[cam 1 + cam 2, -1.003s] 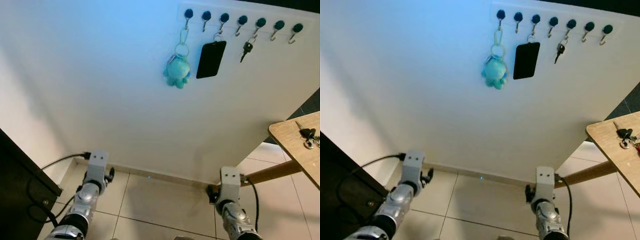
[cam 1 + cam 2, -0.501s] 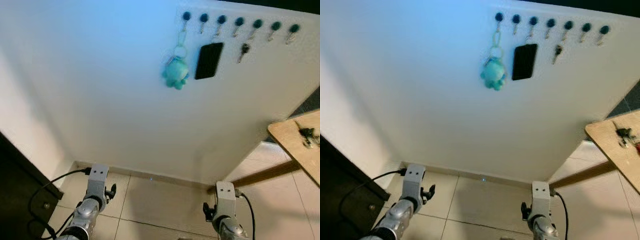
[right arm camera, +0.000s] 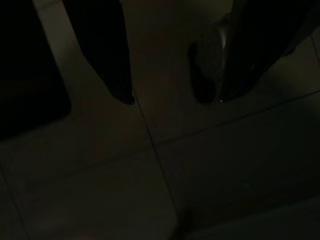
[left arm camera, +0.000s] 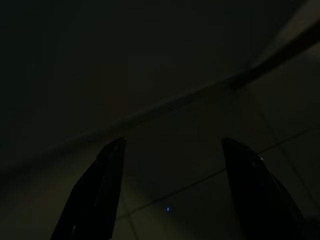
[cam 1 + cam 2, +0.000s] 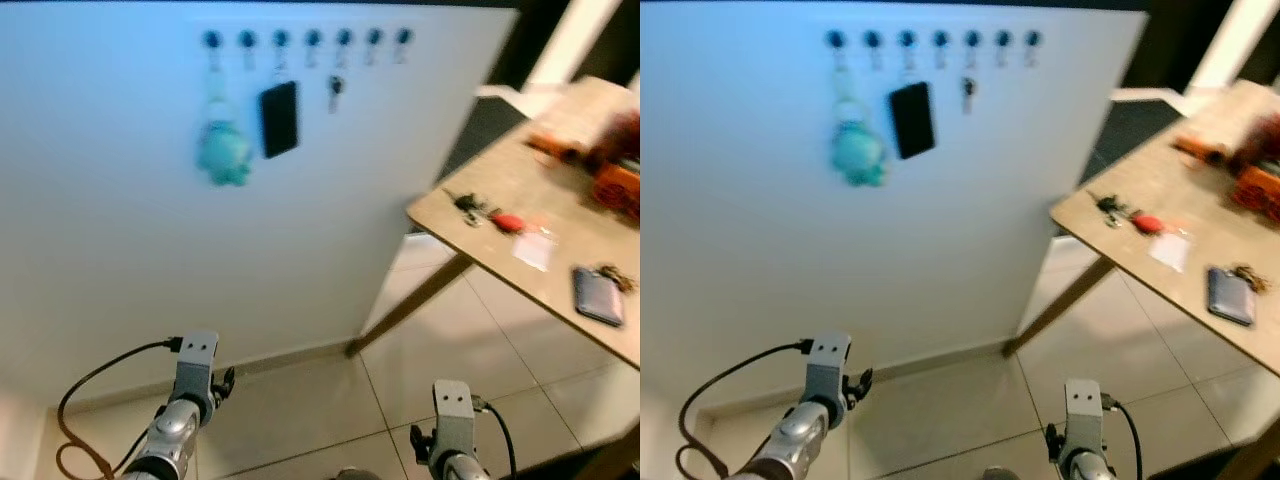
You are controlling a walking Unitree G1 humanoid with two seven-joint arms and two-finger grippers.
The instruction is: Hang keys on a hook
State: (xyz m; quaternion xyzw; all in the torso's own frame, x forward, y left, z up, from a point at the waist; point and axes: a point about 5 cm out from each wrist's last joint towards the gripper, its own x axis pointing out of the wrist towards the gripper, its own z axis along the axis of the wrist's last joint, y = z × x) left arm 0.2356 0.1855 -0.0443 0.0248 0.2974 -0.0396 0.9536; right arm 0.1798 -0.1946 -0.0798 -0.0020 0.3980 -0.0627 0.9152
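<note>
A bunch of keys [image 5: 470, 205] with a red tag [image 5: 508, 221] lies on the near corner of a wooden table [image 5: 560, 290] at my right. A row of dark hooks [image 5: 310, 38] runs along the top of the white wall panel. A teal plush [image 5: 223, 155], a black card [image 5: 279, 118] and a single key [image 5: 335, 90] hang from them; the hooks further right are bare. My left arm [image 5: 190, 385] and right arm [image 5: 450, 420] hang low over the floor tiles. The left gripper [image 4: 172, 142] and right gripper [image 3: 175, 97] are both open and hold nothing.
The table also carries a white card [image 5: 533, 250], a dark wallet-like thing [image 5: 598, 296] and orange items [image 5: 610, 175] further back. A slanted table leg [image 5: 405, 310] reaches the floor by the wall. A black cable [image 5: 80, 400] loops at the lower left.
The camera has swung to the right: the wall panel and hooks sit further left in the picture and much more of the table shows. Both arms still hang low.
</note>
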